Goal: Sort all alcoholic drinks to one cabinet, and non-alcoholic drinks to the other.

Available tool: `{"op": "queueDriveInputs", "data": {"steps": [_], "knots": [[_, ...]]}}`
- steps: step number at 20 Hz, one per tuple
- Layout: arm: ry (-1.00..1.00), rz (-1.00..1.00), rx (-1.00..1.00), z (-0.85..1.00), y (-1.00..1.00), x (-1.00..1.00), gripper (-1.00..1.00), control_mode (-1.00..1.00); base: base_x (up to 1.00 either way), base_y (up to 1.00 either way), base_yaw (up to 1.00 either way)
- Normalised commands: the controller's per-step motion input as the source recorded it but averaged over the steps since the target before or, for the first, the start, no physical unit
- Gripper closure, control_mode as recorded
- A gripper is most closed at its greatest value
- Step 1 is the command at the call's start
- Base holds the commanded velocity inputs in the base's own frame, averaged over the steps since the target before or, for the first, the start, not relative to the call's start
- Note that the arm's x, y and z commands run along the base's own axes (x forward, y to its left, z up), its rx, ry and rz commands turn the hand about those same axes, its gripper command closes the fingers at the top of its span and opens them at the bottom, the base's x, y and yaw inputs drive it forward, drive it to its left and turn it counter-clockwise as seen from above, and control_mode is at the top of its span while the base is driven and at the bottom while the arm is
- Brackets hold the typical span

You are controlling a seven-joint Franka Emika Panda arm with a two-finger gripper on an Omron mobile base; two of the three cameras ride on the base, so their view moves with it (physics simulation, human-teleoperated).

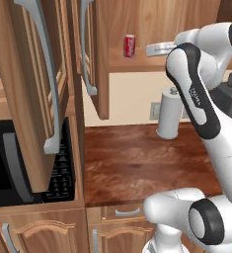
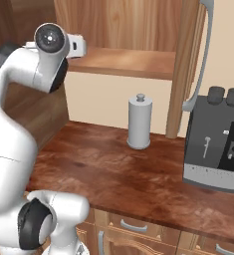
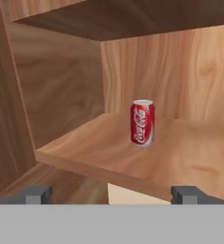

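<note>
A small red soda can with a silver top stands upright on the lower shelf of the open wall cabinet. The same can sits towards the left of that shelf. My gripper is open, its fingertips spread wide just short of the shelf's front edge, and it is apart from the can. Nothing is between the fingers. The hand hovers at shelf height to the right of the can, and from the other side the hand faces into the cabinet. The two dark bottles and the teal bottle are out of view.
A grey paper-towel holder stands on the wooden counter. A coffee machine sits to the right. Open cabinet doors flank the shelf. A black microwave is at the left.
</note>
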Motion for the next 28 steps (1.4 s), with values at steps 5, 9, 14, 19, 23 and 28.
{"op": "queueDriveInputs", "data": {"steps": [5, 9, 14, 19, 23, 28], "knots": [[0.00, -0.05, -0.09, 0.00, -0.02, -1.00, -1.00, -1.00, 0.00, 0.00, 0.00], [0.03, -0.07, -0.14, -0.01, -0.08, -0.87, -1.00, -1.00, 0.00, 0.00, 0.00], [0.10, -0.06, -0.09, -0.21, -0.10, -0.50, -1.00, -1.00, 0.00, 0.00, 0.00], [0.06, -0.08, -0.01, -0.38, -0.23, -0.48, -1.00, -1.00, 0.00, 0.00, 0.00], [0.11, -0.09, 0.00, -0.21, -0.28, -0.51, -1.00, -1.00, 0.00, 0.00, 0.00], [0.28, -0.13, 0.01, -0.01, -0.03, -0.24, -1.00, -1.00, 0.00, 0.00, 0.00]]}}
